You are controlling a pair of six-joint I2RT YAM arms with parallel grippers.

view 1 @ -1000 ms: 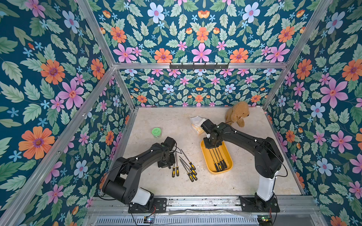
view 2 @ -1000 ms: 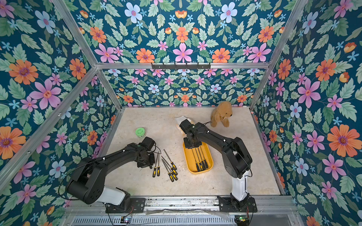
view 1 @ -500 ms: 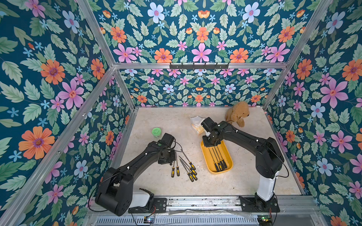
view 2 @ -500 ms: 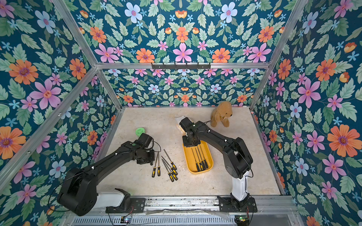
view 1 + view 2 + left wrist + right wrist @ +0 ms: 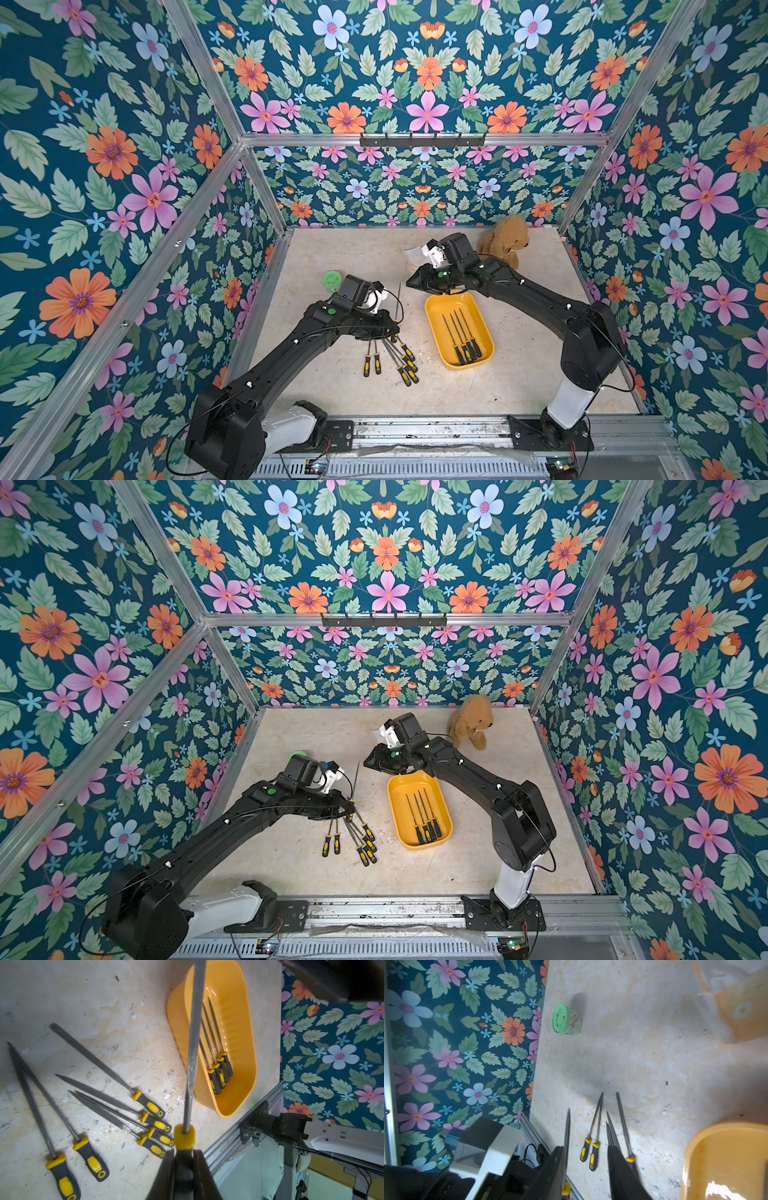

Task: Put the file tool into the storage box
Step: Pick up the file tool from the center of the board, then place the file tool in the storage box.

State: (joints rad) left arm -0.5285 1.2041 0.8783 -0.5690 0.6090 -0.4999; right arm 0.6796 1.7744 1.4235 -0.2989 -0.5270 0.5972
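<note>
Left claw (image 5: 184, 1159) now grips the black-and-yellow handle of a slim grey steel file tool (image 5: 193, 1043), lifted off the worktop (image 5: 353, 257).
A second ago it was down among the loose files (image 5: 390, 357). Meanwhile the right claw (image 5: 411, 281), jaws apart and empty, has swung off the shallow yellow-orange plastic storage box (image 5: 469, 303) toward the raised shaft. That suggests a handover, then the box, where four files (image 5: 461, 336) already lie.

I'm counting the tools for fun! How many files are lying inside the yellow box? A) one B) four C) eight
B: four files with black-and-yellow handles lie side by side in the yellow storage box, as both top views also show.
</note>
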